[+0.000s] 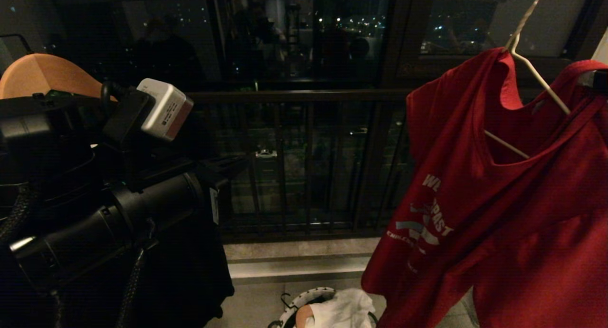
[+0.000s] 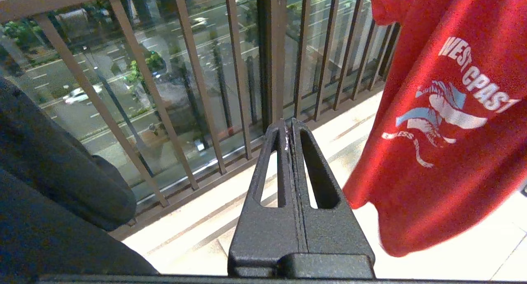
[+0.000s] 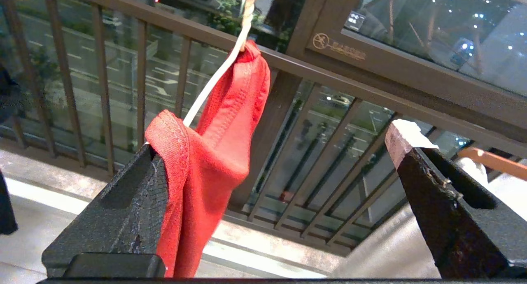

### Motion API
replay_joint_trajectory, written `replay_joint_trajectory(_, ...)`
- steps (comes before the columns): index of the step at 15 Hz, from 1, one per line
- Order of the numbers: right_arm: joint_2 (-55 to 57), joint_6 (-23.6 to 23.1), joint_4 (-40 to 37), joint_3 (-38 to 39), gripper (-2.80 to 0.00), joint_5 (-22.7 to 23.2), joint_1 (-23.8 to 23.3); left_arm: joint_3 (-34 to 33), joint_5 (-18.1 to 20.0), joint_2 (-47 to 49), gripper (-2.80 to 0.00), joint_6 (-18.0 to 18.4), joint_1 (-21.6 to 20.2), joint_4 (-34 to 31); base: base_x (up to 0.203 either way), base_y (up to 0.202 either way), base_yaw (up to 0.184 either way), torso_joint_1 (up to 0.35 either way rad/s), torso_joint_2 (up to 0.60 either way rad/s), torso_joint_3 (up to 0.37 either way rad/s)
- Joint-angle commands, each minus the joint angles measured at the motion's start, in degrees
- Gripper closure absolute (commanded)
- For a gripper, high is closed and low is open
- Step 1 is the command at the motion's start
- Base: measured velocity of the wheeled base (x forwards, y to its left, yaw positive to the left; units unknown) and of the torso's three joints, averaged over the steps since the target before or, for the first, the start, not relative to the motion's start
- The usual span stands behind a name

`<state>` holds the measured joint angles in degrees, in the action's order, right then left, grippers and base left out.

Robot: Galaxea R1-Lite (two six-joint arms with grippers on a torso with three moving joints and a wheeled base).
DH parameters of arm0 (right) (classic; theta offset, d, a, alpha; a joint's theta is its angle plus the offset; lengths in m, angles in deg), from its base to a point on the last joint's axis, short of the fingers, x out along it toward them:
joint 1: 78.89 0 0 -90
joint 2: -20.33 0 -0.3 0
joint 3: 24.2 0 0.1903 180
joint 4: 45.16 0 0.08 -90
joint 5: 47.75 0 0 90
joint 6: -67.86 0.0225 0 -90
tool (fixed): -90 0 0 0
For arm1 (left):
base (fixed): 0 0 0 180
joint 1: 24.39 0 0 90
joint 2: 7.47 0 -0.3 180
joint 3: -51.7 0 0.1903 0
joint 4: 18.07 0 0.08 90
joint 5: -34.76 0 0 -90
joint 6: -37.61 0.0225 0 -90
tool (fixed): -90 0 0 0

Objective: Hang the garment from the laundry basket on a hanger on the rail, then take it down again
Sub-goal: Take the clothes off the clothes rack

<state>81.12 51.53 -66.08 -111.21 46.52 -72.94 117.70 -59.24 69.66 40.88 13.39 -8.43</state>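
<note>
Garment (image 1: 522, 214) on hanger (image 1: 536, 73), railing (image 1: 294, 96) behind

The right gripper (image 3: 276, 152) has its two black fingers (image 3: 123, 206) spread wide. A fold of the red fabric T-shirt (image 3: 214, 148) drapes over one finger. The thin white wire hanger (image 3: 216, 78) runs into the fabric, before a brown metal railing (image 3: 329, 82).
</note>
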Motion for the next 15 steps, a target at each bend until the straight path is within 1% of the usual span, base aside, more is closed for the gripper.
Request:
replay_joint_trajectory(1, 0.29, -0.17, -0.15, -0.26, -2.80, 0.43, 0.08, 0.05, -0.04, 0.13, 0.00, -0.02, 0.01, 0.21, 0.000, 0.000, 0.000, 0.000, 0.00, 0.000)
replay_joint_trajectory(4, 1.51, -0.28, -0.08, -0.34, -2.80, 1.42, 0.19, 0.08, -0.04, 0.13, 0.00, -0.02, 0.01, 0.20, 0.000, 0.000, 0.000, 0.000, 0.00, 0.000)
replay_joint_trajectory(7, 2.05, -0.37, -0.25, -0.43, -2.80, 2.24, 2.23, 0.08, -0.04, 0.13, 0.00, -0.02, 0.01, 0.21, 0.000, 0.000, 0.000, 0.000, 0.00, 0.000)
replay_joint_trajectory(11, 4.32, -0.45, -0.42, -2.36, -2.80, 2.24, 4.58, 0.08, -0.04, 0.13, 0.00, -0.02, 0.01, 0.21, 0.000, 0.000, 0.000, 0.000, 0.00, 0.000)
replay_joint_trajectory(15, 5.45, -1.01, -0.52, -2.45, -2.80, 2.15, 5.30, 0.17, -0.04, 0.13, 0.00, -0.02, 0.01, 0.21, 0.000, 0.000, 0.000, 0.000, 0.00, 0.000)
